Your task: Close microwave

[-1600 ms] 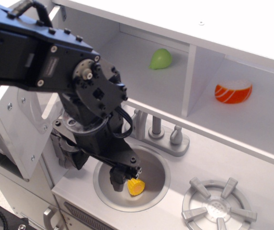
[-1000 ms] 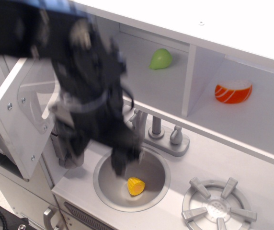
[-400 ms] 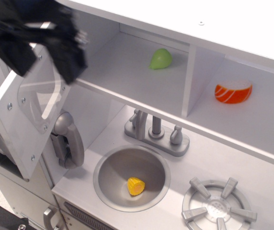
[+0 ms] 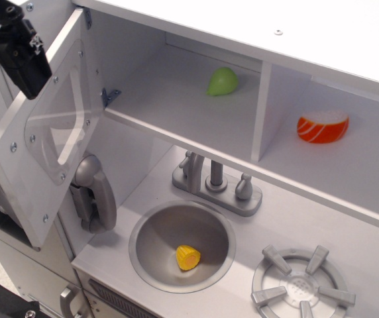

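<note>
The microwave is the white-grey upper left compartment [image 4: 169, 99] of the toy kitchen. Its flat door [image 4: 24, 165] with a rounded clear window [image 4: 60, 126] stands swung open to the left, hinged at a small bracket [image 4: 110, 97]. My gripper [image 4: 14, 50] is a black shape in the top left corner, by the outer top edge of the open door. Most of it is cut off by the frame, so its fingers cannot be made out. A green pear-like toy [image 4: 222, 81] lies inside the compartment.
An orange and white sushi toy [image 4: 322, 126] sits in the right cubby. Below are a faucet [image 4: 217, 187], a round sink [image 4: 143, 248] with a yellow corn piece [image 4: 188, 257], and a stove burner [image 4: 302, 286]. A curved silver handle [image 4: 97, 192] hangs under the door.
My arm has lifted out of the sink, where it hovered by the corn, and swung up and left to the top edge of the open door. The door has not moved.
</note>
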Motion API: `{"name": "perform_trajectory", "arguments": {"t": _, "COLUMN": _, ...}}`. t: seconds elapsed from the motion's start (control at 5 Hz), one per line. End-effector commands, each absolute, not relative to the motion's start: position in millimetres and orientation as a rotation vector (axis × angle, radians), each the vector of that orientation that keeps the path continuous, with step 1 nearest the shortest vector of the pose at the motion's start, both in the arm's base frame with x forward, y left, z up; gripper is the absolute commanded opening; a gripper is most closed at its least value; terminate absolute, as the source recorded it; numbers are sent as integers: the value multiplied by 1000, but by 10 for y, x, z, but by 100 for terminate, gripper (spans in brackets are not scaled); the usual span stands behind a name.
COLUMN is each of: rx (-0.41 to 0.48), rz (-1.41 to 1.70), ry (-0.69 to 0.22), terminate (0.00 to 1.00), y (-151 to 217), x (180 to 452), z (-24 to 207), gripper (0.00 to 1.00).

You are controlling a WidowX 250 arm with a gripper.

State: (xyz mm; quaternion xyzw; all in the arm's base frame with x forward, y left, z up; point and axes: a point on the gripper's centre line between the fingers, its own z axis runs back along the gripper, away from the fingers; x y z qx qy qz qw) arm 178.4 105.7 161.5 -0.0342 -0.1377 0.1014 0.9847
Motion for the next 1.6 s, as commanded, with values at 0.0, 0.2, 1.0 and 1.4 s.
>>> {"name": "perform_trajectory", "arguments": {"t": 0.0, "rx": -33, "rz": 242, "ry": -281, "terminate": 0, "y": 1090, "x": 1959, "z": 1502, "gripper": 100}}
{"name": "perform_trajectory", "arguments": {"t": 0.2, "rx": -26, "rz": 273, "ry": -288, "terminate": 0, "y": 967, "x": 2084, "z": 1404, "gripper": 100}}
{"name": "perform_trajectory", "arguments": {"t": 1.0, "rx": -82, "rz": 326, "ry": -277, "terminate": 0, "y": 403, "x": 2404, "z": 1336, "gripper": 100}}
{"name": "perform_trajectory", "arguments": {"t": 1.4, "rx": -130, "rz": 334, "ry": -277, "terminate": 0, "y": -11, "x": 2644, "z": 1449, "gripper": 100}}
